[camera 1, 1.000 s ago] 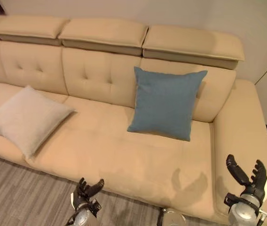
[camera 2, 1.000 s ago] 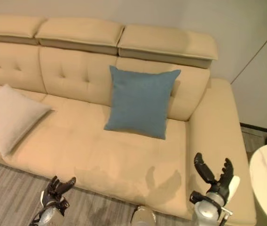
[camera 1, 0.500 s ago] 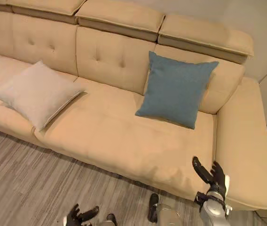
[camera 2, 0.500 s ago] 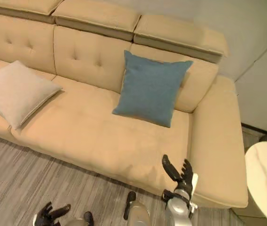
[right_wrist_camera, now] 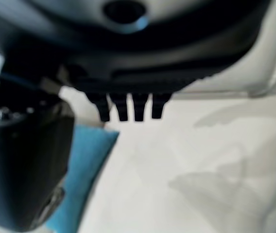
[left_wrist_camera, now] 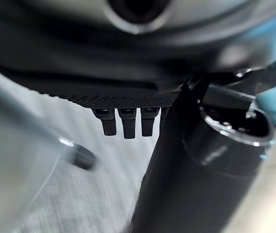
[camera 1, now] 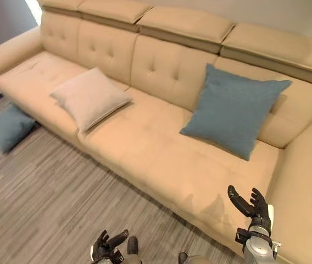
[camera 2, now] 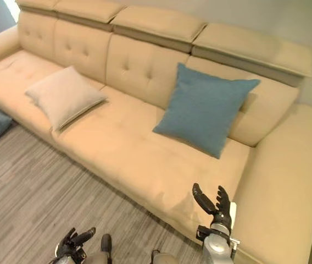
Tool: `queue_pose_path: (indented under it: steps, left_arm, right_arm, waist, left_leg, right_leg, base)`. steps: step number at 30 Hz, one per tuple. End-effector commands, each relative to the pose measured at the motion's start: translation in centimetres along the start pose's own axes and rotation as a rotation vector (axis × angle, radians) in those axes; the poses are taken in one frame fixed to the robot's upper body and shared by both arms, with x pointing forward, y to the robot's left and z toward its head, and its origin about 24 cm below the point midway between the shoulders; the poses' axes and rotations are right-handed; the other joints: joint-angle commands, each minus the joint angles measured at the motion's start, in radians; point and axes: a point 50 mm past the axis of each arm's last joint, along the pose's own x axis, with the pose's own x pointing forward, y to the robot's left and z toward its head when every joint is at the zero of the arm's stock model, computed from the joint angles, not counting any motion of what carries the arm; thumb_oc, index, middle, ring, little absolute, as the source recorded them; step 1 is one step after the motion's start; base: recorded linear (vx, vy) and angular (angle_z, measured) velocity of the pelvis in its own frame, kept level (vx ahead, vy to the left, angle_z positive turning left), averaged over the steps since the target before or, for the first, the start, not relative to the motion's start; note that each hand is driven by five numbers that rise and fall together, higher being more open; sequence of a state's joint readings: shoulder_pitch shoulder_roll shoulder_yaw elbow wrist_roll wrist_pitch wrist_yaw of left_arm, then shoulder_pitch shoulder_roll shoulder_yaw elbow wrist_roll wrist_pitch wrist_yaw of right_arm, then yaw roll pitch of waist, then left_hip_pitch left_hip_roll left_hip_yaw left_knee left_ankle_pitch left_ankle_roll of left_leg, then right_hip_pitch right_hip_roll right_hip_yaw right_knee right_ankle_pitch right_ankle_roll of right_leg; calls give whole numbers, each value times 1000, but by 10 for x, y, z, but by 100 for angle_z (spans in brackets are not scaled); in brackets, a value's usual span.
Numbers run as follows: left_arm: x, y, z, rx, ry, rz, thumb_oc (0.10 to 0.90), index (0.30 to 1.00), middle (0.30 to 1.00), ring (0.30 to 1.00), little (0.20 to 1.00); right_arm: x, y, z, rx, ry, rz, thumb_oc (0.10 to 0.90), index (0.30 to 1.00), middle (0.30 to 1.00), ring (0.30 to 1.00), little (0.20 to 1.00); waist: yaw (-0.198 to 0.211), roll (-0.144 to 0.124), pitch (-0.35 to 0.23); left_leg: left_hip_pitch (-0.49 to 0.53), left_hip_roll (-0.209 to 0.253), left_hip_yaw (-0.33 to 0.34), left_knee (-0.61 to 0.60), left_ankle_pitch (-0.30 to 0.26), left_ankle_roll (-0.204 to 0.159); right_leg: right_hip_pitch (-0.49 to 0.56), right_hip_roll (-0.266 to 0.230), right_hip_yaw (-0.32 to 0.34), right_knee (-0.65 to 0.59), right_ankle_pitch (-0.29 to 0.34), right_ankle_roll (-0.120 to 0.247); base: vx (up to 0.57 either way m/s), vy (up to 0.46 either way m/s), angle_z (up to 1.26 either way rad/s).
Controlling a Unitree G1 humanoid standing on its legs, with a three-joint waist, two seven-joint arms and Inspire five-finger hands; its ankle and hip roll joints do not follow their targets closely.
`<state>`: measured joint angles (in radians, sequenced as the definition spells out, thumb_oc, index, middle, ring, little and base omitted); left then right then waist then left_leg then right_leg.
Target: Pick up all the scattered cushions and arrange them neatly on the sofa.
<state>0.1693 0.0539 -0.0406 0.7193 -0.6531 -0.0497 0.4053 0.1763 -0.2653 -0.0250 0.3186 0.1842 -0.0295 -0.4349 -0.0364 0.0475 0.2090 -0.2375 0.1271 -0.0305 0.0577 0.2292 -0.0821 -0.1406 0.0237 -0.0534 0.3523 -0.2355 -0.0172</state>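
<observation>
We see both the left hand (camera 1: 107, 247) and right hand (camera 1: 253, 204) spread, empty; a blue cushion (camera 1: 7, 127) lies on the floor (camera 1: 62, 192) beside the sofa (camera 1: 145, 148).

1. The sofa (camera 1: 145, 148) looks like smooth, matt beige leather or leather-like cover, with buttoned tufts on the back.
2. The blue cushion (camera 1: 234, 110) on the seat is woven cloth, matt, with a fine grain.
3. The pale cushion (camera 1: 90, 96) is matt cloth too, of a slightly coarser weave.
4. The blue cushion on the floor (camera 1: 7, 127) is the same matt cloth.
5. The floor (camera 1: 51, 209) looks like grey wood-grain planks, streaked, with a low sheen.
6. The right hand (camera 1: 253, 204) and the left hand (camera 1: 107, 243) are dark, matt plastic.
</observation>
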Motion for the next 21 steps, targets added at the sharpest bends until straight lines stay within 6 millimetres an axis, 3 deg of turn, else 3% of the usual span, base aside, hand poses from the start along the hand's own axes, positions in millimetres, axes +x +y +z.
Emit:
queue_pose_path:
  steps: [1,2,3,4,5,6,10,11,12,13,14,16,19,20,21]
  left_arm:
    - [-1,6,11,-63,-72,-7,800,900,900,900,900]
    - [-1,6,11,-63,-72,-8,800,900,900,900,900]
    - [-1,8,4,-62,-37,-8,800,900,900,900,900]
    - [-1,8,1,-66,-20,-4,800,900,900,900,900]
    - [-1,8,1,-66,-20,-4,800,900,900,900,900]
    - [1,9,1,-75,-9,3,800,900,900,900,900]
    - [3,8,8,-60,-40,19,800,900,900,900,900]
    - [4,4,18,-47,-81,16,800,900,900,900,900]
    - [4,4,18,-47,-81,16,800,900,900,900,900]
    - [4,-1,24,-62,-100,2,800,900,900,900,900]
    - [4,-2,26,-62,-108,0,800,900,900,900,900]
    - [5,-1,25,-61,-106,2,800,900,900,900,900]
    - [7,8,13,-10,-63,29,800,900,900,900,900]
    - [7,8,14,-10,-64,29,800,900,900,900,900]
    - [8,9,13,27,-68,22,800,900,900,900,900]
  right_arm:
    - [4,12,53,86,-237,67,800,900,900,900,900]
    - [4,12,53,86,-238,67,800,900,900,900,900]
    - [4,16,56,69,-256,97,800,900,900,900,900]
    - [3,18,57,63,-259,117,800,900,900,900,900]
    - [3,18,57,64,-259,117,800,900,900,900,900]
    - [3,23,56,46,-260,151,800,900,900,900,900]
    - [3,30,57,32,-264,182,800,900,900,900,900]
    - [4,31,56,20,-257,177,800,900,900,900,900]
    - [5,31,56,20,-257,177,800,900,900,900,900]
    - [5,31,53,2,-243,182,800,900,900,900,900]
    - [5,32,51,-13,-240,191,800,900,900,900,900]
    - [5,33,51,-32,-239,203,800,900,900,900,900]
    - [7,41,56,-73,-259,237,800,900,900,900,900]
    - [7,41,57,-73,-259,237,800,900,900,900,900]
    - [6,44,56,-76,-256,249,800,900,900,900,900]
  waist:
    - [-10,-80,12]
    - [-12,-79,10]
    - [-10,-92,5]
    - [-12,-101,2]
    - [-13,-100,0]
    - [-20,-102,-8]
    - [-24,-101,-14]
    - [-22,-109,-9]
    - [-23,-109,-9]
    - [-23,-118,-6]
    - [-21,-118,-6]
    - [-20,-109,-14]
    - [1,-107,-35]
    - [2,-108,-34]
    - [12,-112,-33]
  left_leg:
    - [0,-89,126,70,-226,66]
    - [-3,-88,124,71,-225,66]
    - [15,-100,95,148,-280,65]
    - [48,-81,113,163,-305,68]
    - [46,-81,112,161,-303,68]
    - [111,-28,163,137,-314,66]
    - [135,24,234,98,-306,38]
    - [109,96,288,76,-248,5]
    - [107,96,286,76,-246,4]
    - [103,169,344,39,-197,-21]
    - [104,185,357,27,-185,-30]
    - [131,184,370,-9,-186,-39]
    - [116,117,333,50,-253,-28]
    - [115,117,333,53,-256,-27]
    - [107,80,325,92,-305,9]
  right_leg:
    - [155,-28,-11,-243,47,38]
    - [153,-27,-13,-244,48,38]
    - [144,-57,-58,-253,58,37]
    - [145,-71,-79,-253,58,35]
    - [143,-71,-80,-254,59,35]
    - [151,-89,-128,-261,55,37]
    - [176,-110,-209,-266,39,51]
    - [178,-133,-263,-272,45,59]
    - [178,-133,-265,-272,45,59]
    - [188,-160,-316,-288,63,78]
    - [196,-168,-331,-296,71,87]
    - [203,-175,-349,-302,84,101]
    - [227,-242,-346,-311,137,143]
    - [227,-243,-346,-310,137,145]
    - [222,-298,-349,-249,144,157]
  base:
    - [-122,26,82]
    - [-161,44,93]
    - [-123,55,79]
    - [-123,56,79]
    - [-32,98,77]
    - [-13,106,69]
    - [72,164,103]
    - [2,146,87]
    - [37,325,102]
    - [72,287,86]
    - [109,400,92]
    - [122,306,63]
    - [213,453,26]
    - [189,452,0]
    - [216,495,8]
